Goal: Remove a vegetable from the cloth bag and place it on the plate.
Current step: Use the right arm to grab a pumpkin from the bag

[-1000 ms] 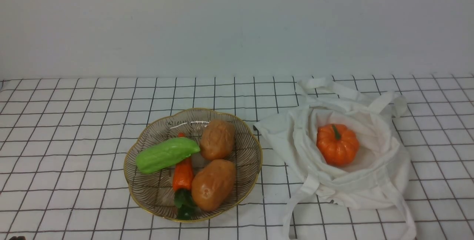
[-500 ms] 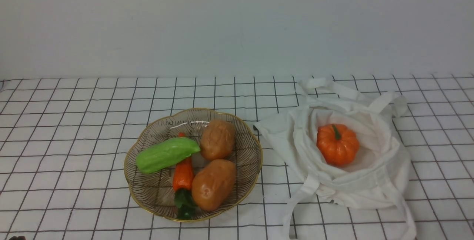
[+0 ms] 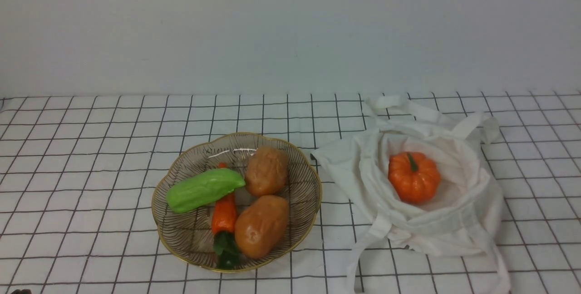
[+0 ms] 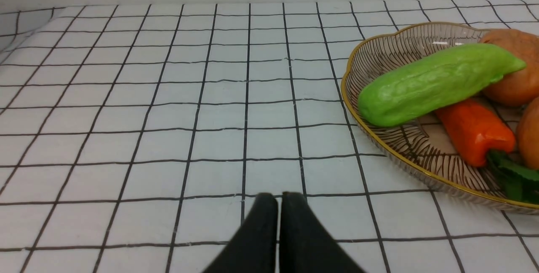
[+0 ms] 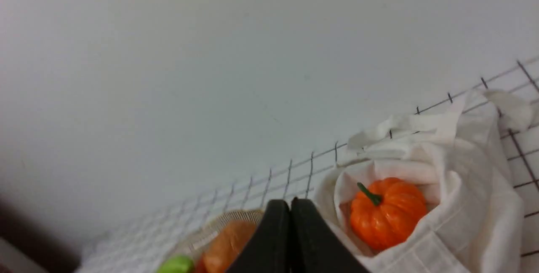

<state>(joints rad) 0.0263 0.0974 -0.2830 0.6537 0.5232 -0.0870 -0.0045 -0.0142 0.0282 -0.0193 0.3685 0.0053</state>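
A small ribbed orange pumpkin [image 3: 413, 177] with a dark green stem lies in the open mouth of the white cloth bag [image 3: 463, 221] on the right of the table; the right wrist view also shows the pumpkin [image 5: 387, 213] inside the bag [image 5: 471, 205]. To the left of the bag stands the glass plate [image 3: 190, 239] with its gold rim. My right gripper [image 5: 290, 203] is shut and empty, off to one side of the pumpkin. My left gripper [image 4: 278, 197] is shut and empty over the cloth, short of the plate [image 4: 379, 54]. Neither gripper shows in the front view.
On the plate lie a green gourd [image 3: 203, 188], a slim orange carrot [image 3: 224, 214] with green leaves, and two brown potatoes [image 3: 266, 170] [image 3: 261, 225]. The bag's straps [image 3: 363, 248] trail toward the table's front edge. A white wall stands behind the black-gridded tablecloth [image 3: 81, 149].
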